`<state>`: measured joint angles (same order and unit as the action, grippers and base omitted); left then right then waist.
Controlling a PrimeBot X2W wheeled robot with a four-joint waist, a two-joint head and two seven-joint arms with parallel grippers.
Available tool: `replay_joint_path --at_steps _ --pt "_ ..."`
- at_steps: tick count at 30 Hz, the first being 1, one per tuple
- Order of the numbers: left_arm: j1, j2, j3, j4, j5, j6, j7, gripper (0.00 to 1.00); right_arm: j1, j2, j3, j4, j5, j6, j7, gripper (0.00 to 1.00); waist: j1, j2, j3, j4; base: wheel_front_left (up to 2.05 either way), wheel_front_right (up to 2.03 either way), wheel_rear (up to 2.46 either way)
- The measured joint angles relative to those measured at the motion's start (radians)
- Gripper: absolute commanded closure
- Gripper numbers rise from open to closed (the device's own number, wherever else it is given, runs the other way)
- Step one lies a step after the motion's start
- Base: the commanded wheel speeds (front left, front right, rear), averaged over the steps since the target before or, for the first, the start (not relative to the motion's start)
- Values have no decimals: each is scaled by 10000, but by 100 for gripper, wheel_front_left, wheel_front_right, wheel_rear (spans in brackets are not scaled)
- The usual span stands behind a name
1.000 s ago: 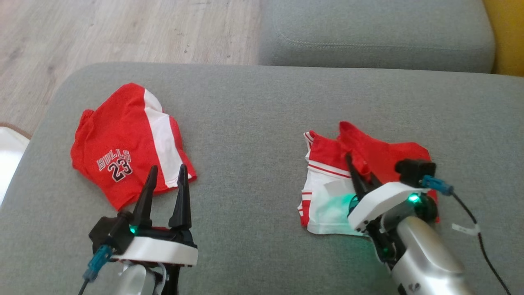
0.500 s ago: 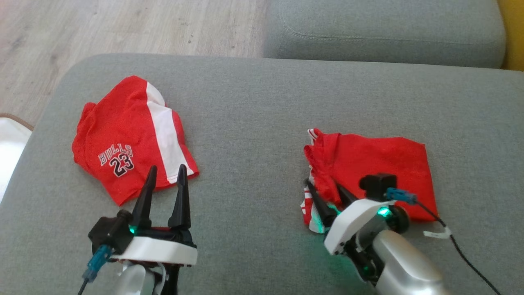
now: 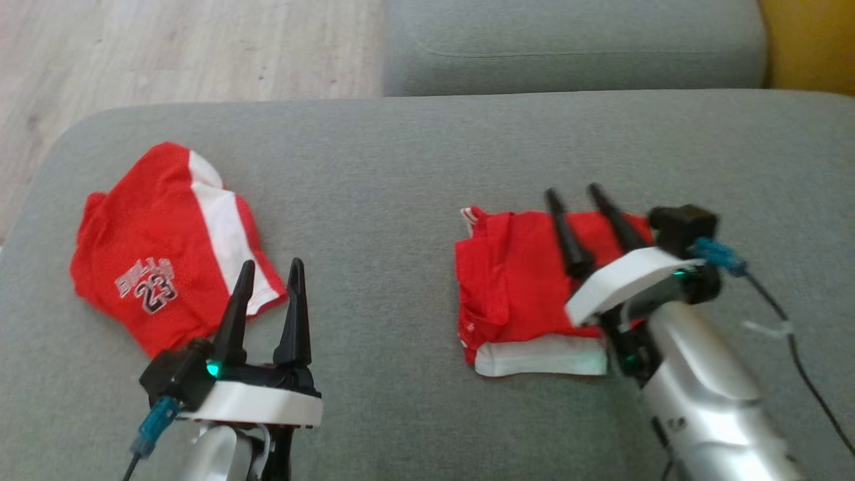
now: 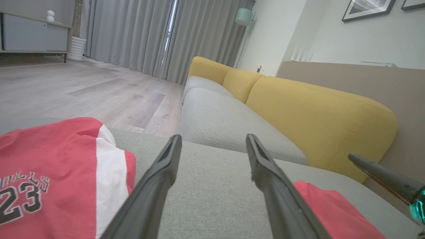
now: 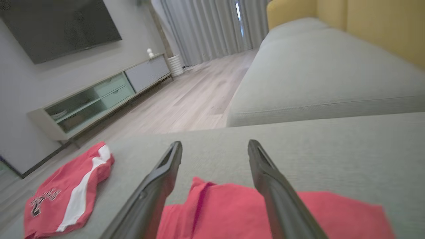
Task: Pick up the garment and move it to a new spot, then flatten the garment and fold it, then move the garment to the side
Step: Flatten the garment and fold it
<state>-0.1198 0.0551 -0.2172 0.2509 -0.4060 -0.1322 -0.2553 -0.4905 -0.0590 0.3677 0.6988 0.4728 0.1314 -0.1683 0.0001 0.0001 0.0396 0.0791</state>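
Hovering over the garment, your right hand has its fingers spread and empty, likely because the fold is done. The garment lies folded on the seat, well right of the shorts; your left hand, spread too, waits just beside the shorts.

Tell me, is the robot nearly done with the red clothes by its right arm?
Nearly. Done: the red-and-white garment lies folded on the grey sofa cushion. In hand: nothing, the right jaws stand open above it. Left: moving it aside.
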Motion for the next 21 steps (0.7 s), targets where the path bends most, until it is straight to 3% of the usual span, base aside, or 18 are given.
replay_joint_path --at_steps 8,15,21 --pt "0 -17 -17 -138 71 0 0 0 808 -554 -2065 -1122 -1609 0 -305 0 0 0 18 -545 0 0 0" --pt "2 -33 27 -219 188 0 0 0 2163 -161 -3363 -2197 -2725 0 -520 0 0 0 113 -898 0 0 0" --pt "15 -38 201 -169 291 0 0 0 2979 50 -3875 -2813 -2610 0 -608 0 -1 0 208 -984 0 0 0"
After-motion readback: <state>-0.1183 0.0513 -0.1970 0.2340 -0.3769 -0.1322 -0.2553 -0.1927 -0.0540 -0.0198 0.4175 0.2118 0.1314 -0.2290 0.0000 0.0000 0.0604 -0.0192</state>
